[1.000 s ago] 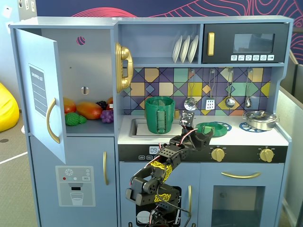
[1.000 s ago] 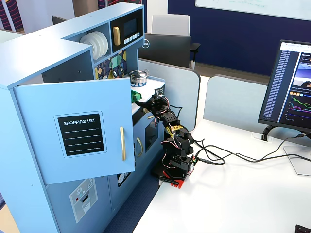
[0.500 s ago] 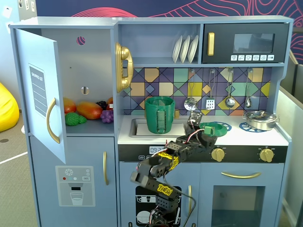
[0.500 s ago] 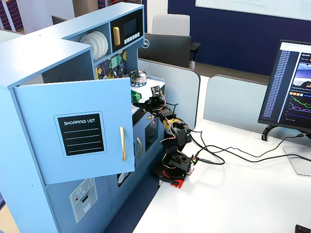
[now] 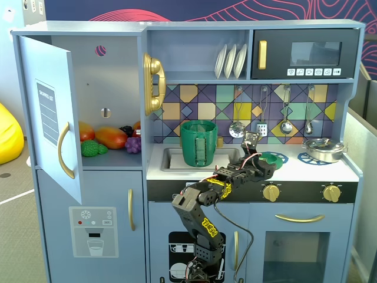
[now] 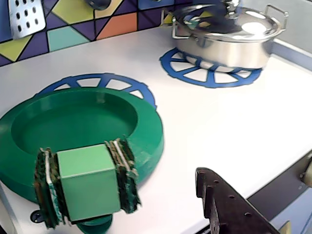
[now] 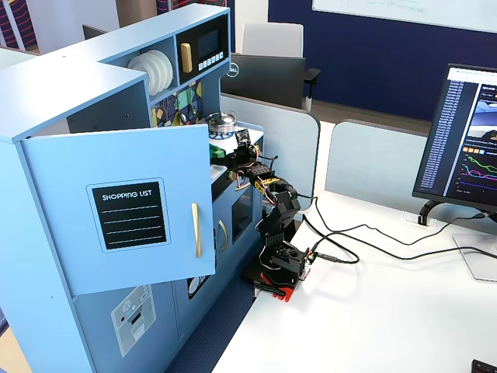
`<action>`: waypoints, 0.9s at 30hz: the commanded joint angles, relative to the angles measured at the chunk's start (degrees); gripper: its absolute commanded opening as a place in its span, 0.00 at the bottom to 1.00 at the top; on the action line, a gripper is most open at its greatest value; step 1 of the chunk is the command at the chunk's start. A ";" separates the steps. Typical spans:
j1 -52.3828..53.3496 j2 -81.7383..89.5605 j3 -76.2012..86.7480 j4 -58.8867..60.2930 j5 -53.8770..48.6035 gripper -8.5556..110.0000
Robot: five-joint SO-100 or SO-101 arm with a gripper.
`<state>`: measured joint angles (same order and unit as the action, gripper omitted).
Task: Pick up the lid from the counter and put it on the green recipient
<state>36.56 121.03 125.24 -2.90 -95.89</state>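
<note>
Approach step — gripper (image 6: 146, 195) hovered over lid (image 6: 83, 126) on blue burner ring (image 6: 92, 80), fingers wide, nothing held. Next, likely: descend, close on lid's square handle (image 6: 87, 180).

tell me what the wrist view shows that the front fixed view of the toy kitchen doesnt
Only the wrist view shows close detail: the lid is a shallow dish lying on a blue burner ring, and a light-green block sits at the near rim between ribbed pads.

Only the front fixed view shows the green recipient by the sink, the arm's whole reach, the open cupboard door and the toy fruit.

Both show the lid on the counter and the silver pot.
</note>
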 commanded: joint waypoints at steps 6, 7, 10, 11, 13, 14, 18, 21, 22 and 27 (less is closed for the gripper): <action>-2.72 -3.16 -7.91 -2.55 2.37 0.46; -2.99 -3.69 -8.35 -2.55 2.20 0.46; -3.34 -5.71 -9.84 -2.64 1.67 0.45; -3.52 -6.33 -10.37 -2.64 1.49 0.45; -3.87 -7.73 -11.60 -2.64 1.05 0.45; -3.87 -8.44 -12.30 -2.64 0.79 0.44; -4.22 -11.25 -14.59 -2.72 -0.35 0.41; -4.57 -12.13 -14.94 -2.55 -1.41 0.20; -4.83 -12.13 -15.03 -2.72 -0.09 0.11; -4.83 -11.95 -15.21 -1.76 -0.09 0.07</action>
<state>31.99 108.37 114.61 -3.60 -96.15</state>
